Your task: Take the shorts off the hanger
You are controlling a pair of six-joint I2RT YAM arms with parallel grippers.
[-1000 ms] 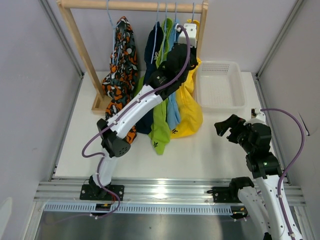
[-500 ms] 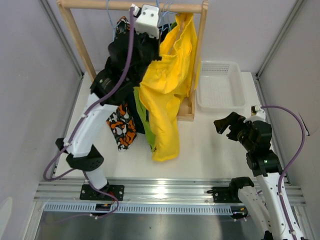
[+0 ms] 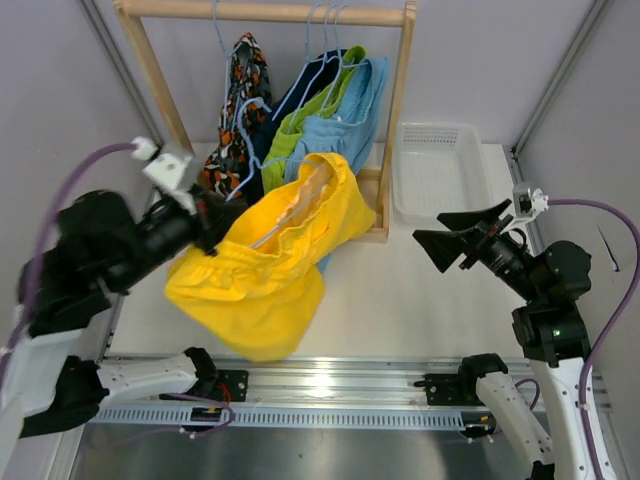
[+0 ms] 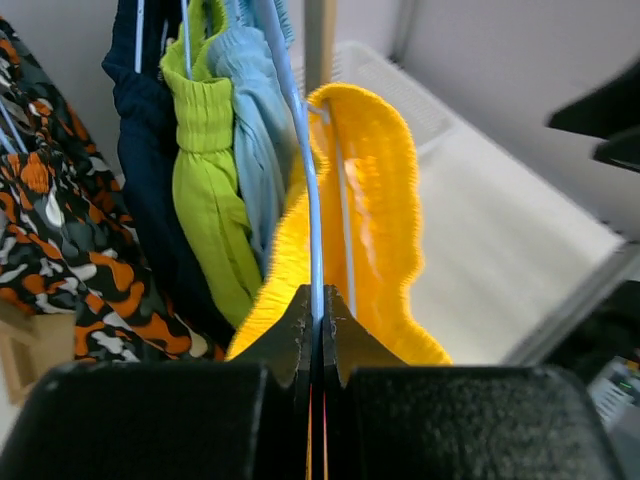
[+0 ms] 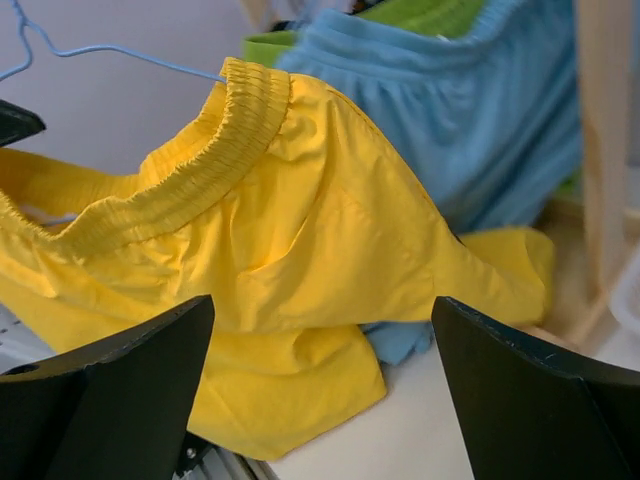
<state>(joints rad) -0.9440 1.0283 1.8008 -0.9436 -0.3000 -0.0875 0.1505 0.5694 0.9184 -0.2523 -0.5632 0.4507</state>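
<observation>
Mostly blurred from above, the left arm (image 3: 95, 255) ends in the left gripper (image 4: 318, 306), whose jaws pinch the blue wire hanger (image 4: 303, 170) carrying the yellow shorts (image 3: 268, 262). Since half a second ago these have left the wooden rack (image 3: 398, 120), seemingly hanging above the table (image 3: 420, 300). Four other shorts (image 3: 320, 125) crowd the rack; the right gripper (image 5: 320, 385) gapes, empty

White basket (image 3: 440, 175) (prob. plastic) just R of wooden rack (image 3: 401, 100).
</observation>
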